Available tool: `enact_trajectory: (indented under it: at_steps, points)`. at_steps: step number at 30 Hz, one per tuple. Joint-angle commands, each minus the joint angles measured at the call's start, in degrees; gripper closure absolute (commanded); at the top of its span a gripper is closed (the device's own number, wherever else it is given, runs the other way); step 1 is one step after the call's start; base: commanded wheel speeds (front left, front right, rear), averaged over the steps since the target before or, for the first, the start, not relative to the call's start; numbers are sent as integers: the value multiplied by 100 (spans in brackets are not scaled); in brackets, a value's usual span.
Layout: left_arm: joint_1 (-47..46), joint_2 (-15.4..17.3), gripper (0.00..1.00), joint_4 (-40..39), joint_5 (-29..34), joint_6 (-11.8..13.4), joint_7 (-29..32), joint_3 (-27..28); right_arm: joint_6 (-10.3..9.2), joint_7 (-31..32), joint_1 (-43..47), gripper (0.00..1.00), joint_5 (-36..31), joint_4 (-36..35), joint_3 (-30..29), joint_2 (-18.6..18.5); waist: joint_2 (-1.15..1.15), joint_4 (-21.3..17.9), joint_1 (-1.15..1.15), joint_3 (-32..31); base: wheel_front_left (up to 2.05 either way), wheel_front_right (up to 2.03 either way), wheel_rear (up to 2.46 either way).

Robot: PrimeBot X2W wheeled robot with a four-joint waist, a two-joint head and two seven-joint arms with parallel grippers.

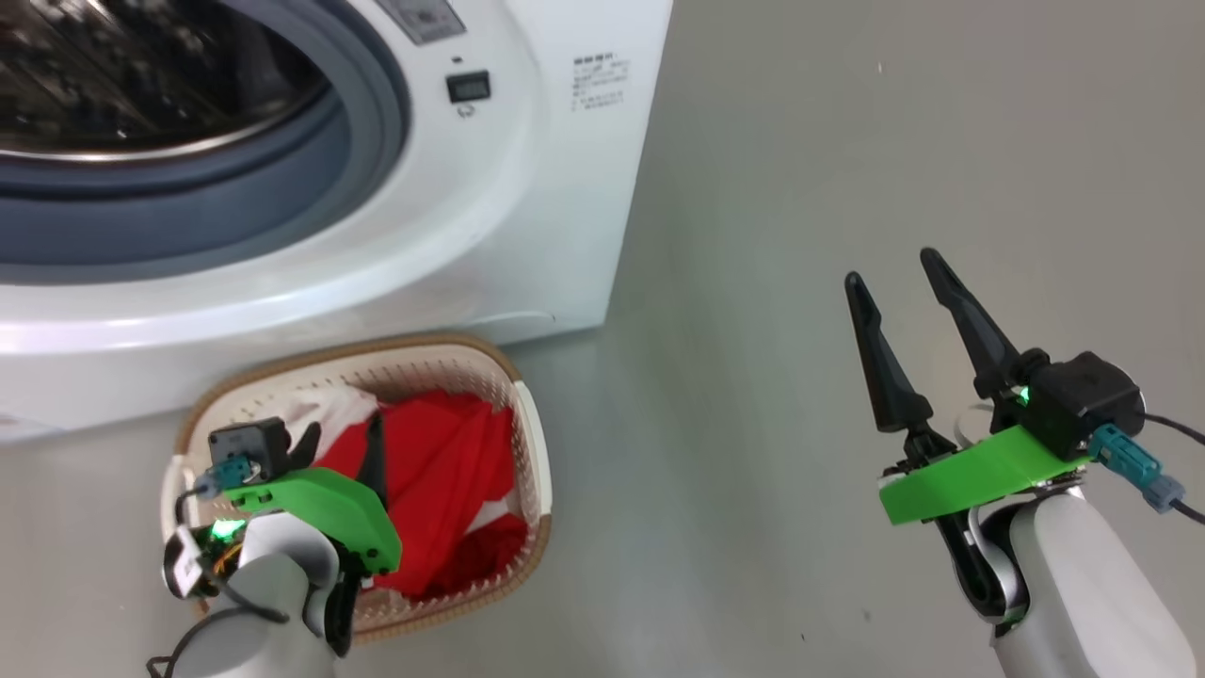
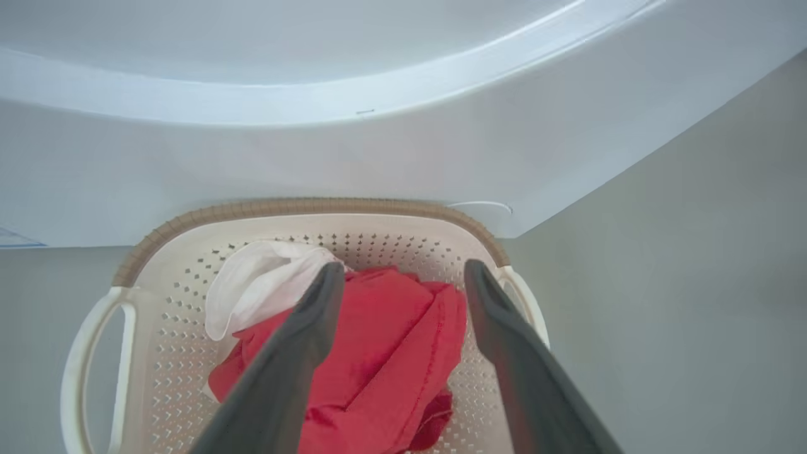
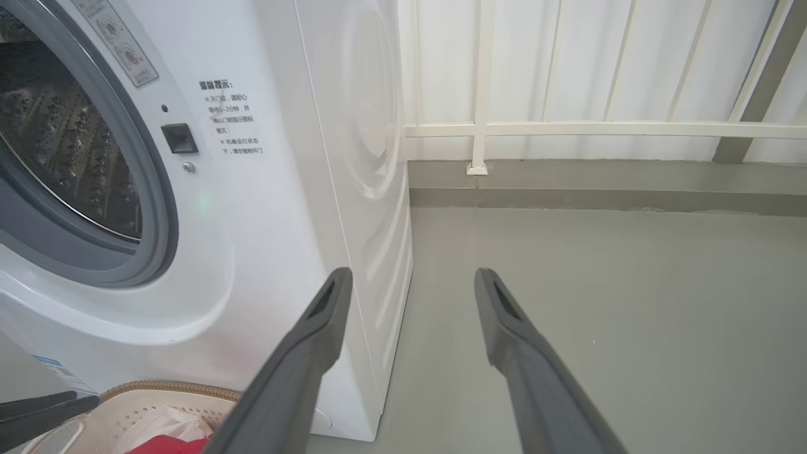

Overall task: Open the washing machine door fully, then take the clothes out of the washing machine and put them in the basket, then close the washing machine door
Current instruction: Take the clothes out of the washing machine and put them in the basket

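Observation:
The white washing machine (image 1: 527,188) stands open, its steel drum (image 1: 141,75) and grey seal (image 1: 282,188) bare; its door is out of view. On the floor in front sits the cream basket (image 1: 532,443), holding red clothes (image 1: 452,490) and a white piece (image 2: 258,284). Just above the clothes hovers my left gripper (image 1: 345,426), open and holding nothing (image 2: 403,270). Off to the right, over bare floor, my right gripper (image 1: 891,266) is open and empty too (image 3: 413,274). The basket rim (image 3: 164,386) peeks in low in the right wrist view, below the machine (image 3: 265,221).
Grey floor (image 1: 753,282) stretches to the right of the machine and basket. In the right wrist view a white railing (image 3: 567,129) and a low grey kerb (image 3: 599,183) run behind the machine.

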Motion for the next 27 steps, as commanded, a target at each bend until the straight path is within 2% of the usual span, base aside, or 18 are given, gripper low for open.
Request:
enact_trajectory:
  at_steps: [1,15,27]
  points:
    - [222,151,0,-296,-28,21,-72,206,39,-37,118,0,-19,-124,114,-21,0,172,0,-380,0,0,0]
    - [1812,126,0,-3039,505,192,-75,872,39,-37,576,0,-36,-63,20,-40,0,394,0,-1254,0,0,0]
    - [2810,66,0,-4553,879,-8,-75,1155,39,-37,896,0,-192,-41,-135,50,0,488,0,-1818,0,0,0]
